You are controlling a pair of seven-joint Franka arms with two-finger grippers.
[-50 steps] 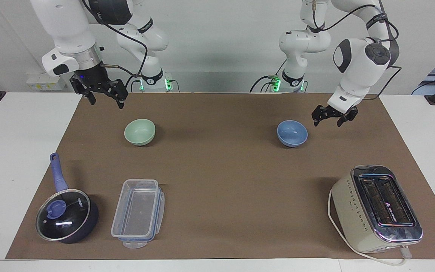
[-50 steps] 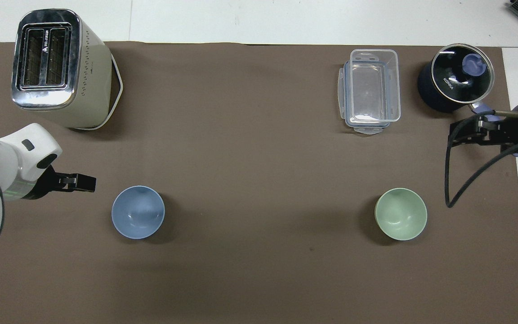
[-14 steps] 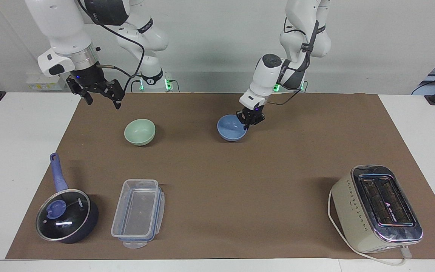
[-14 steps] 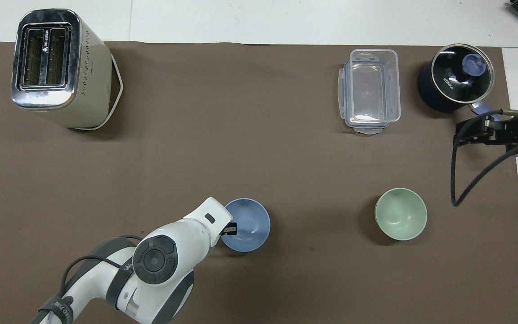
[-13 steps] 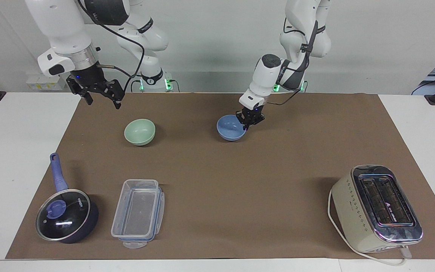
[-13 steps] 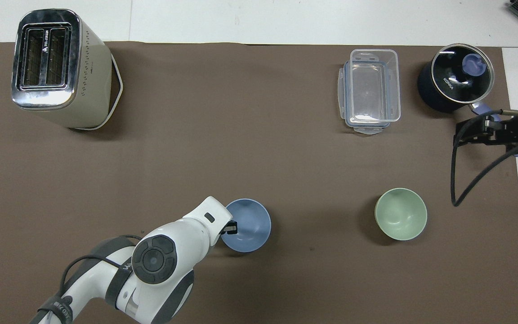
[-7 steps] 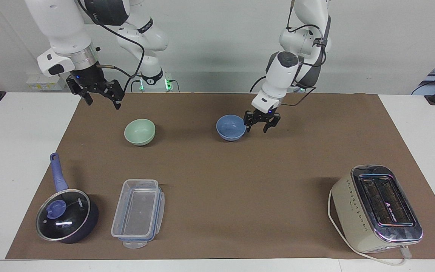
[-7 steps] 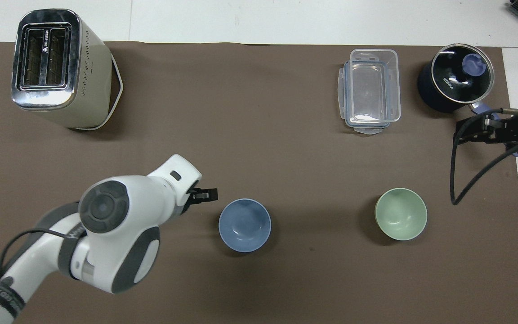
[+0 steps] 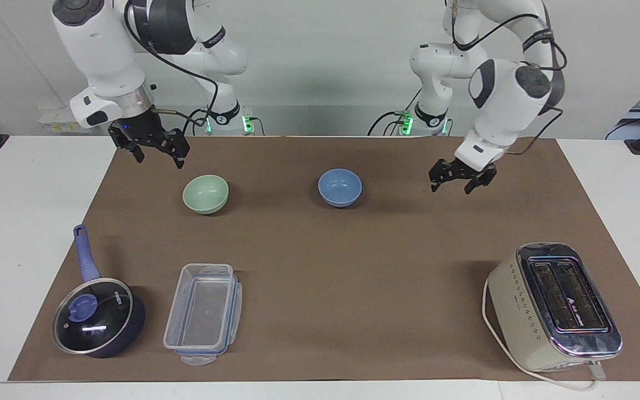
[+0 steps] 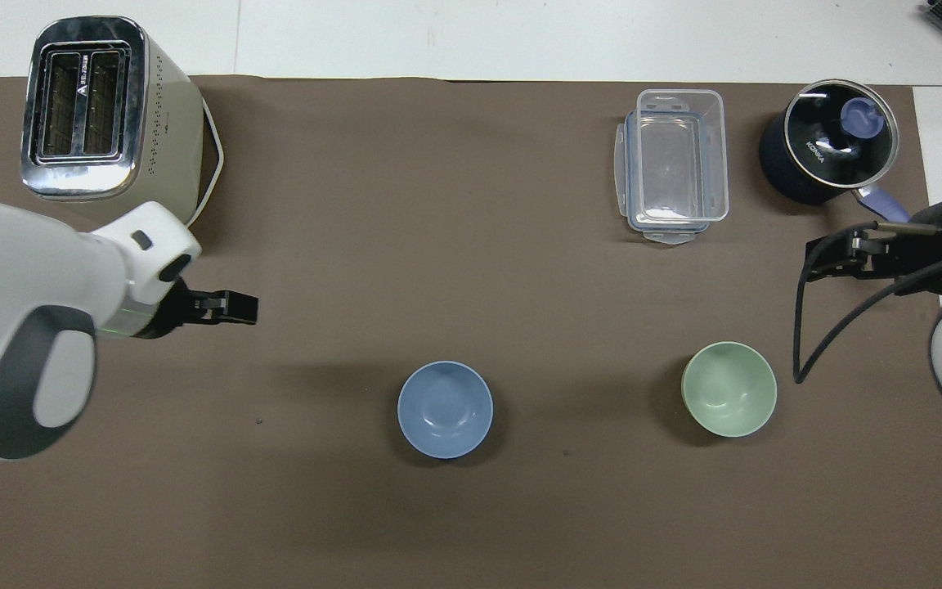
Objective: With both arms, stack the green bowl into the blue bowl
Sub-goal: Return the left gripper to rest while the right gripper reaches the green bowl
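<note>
In the facing view you have the blue bowl (image 9: 340, 187) sitting upright on the brown mat (image 9: 320, 266) about midway between the two arms, with nothing touching it. The left gripper (image 9: 460, 180) hangs empty over bare mat toward the left arm's end, fingers spread apart, well clear of that bowl. The green bowl (image 9: 205, 194) rests upright toward the right arm's end, well apart from the blue one. The right gripper (image 9: 154, 150) hovers above the mat close to the green bowl, fingers apart, holding nothing.

In the overhead view the two bowls lie at about the same distance from the robots, both empty. The left gripper (image 10: 226, 307) sits over mat near the toaster (image 10: 107, 123); the right gripper (image 10: 839, 260) is over the mat's edge near the saucepan (image 10: 831, 143).

By my judgement the blue bowl is placed, so the green bowl's pickup is the step in hand. You need to bring the right gripper down onto its rim, close, lift and carry it over the blue bowl.
</note>
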